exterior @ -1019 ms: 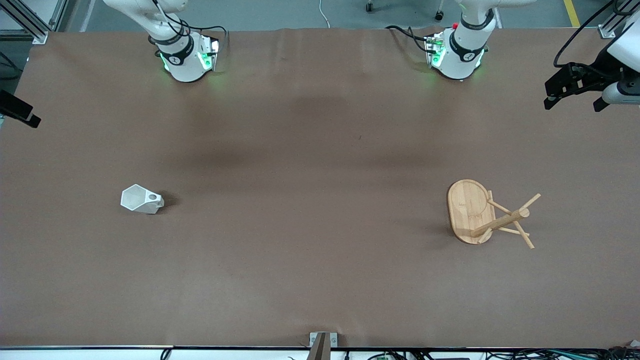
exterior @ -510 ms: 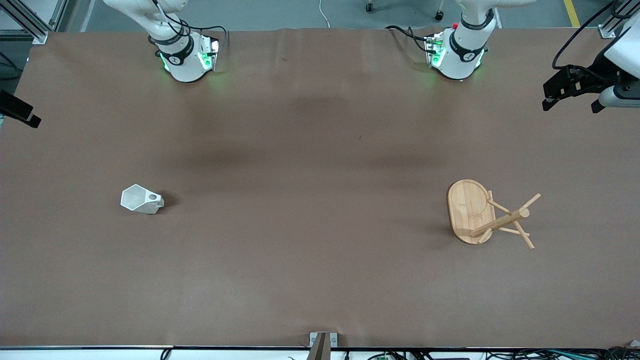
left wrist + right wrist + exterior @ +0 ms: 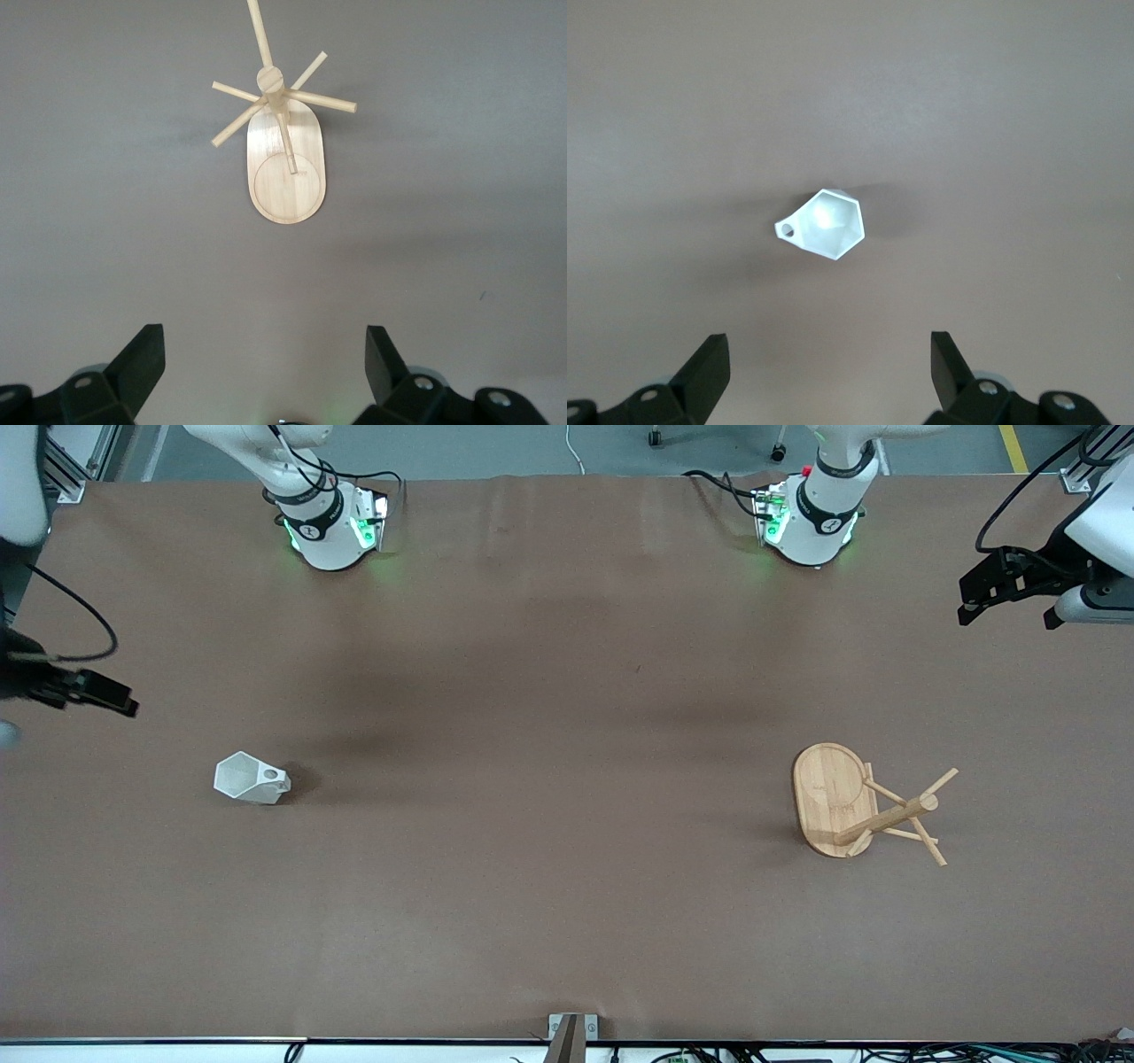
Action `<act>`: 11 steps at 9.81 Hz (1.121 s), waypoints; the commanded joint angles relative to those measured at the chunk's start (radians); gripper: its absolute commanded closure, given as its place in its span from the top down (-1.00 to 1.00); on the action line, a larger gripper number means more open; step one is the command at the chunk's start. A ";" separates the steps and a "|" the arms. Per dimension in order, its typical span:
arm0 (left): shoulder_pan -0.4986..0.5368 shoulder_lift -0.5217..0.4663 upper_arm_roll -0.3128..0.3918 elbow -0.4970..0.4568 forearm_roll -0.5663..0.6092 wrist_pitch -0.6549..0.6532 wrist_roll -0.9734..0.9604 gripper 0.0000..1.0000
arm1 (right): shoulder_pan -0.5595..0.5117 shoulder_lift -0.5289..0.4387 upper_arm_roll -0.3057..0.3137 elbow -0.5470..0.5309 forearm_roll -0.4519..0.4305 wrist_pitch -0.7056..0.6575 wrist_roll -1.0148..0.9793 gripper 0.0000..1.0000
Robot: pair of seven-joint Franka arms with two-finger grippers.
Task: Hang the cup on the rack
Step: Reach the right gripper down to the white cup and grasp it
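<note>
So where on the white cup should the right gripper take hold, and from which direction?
Probably from straight above. The cup stands upright on the table, hexagonal rim open upward, under the open right gripper. I'd close the fingers across two opposite flat facets of the rim, keeping off the pierced side tab, since that hole likely must stay free for a peg on the rack.

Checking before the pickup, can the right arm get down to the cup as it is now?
Probably yes: the right gripper hangs open above the cup, which stands alone on bare table, nothing between them.
</note>
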State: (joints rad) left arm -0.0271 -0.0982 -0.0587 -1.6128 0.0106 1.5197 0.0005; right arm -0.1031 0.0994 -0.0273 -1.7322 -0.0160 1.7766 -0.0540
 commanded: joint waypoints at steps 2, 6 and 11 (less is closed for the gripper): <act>0.001 0.029 -0.003 -0.007 0.012 -0.009 0.006 1.00 | -0.026 0.043 -0.009 -0.212 -0.002 0.279 -0.119 1.00; 0.001 0.034 -0.003 -0.009 0.012 -0.010 0.025 1.00 | -0.033 0.164 -0.009 -0.379 -0.002 0.625 -0.202 0.99; 0.004 0.031 0.000 -0.009 0.012 -0.012 0.027 1.00 | -0.035 0.247 -0.008 -0.382 -0.001 0.716 -0.256 0.11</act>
State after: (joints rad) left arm -0.0253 -0.0806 -0.0584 -1.6113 0.0106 1.5197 0.0146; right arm -0.1241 0.3337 -0.0470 -2.1131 -0.0160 2.4666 -0.2936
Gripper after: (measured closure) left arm 0.000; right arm 0.251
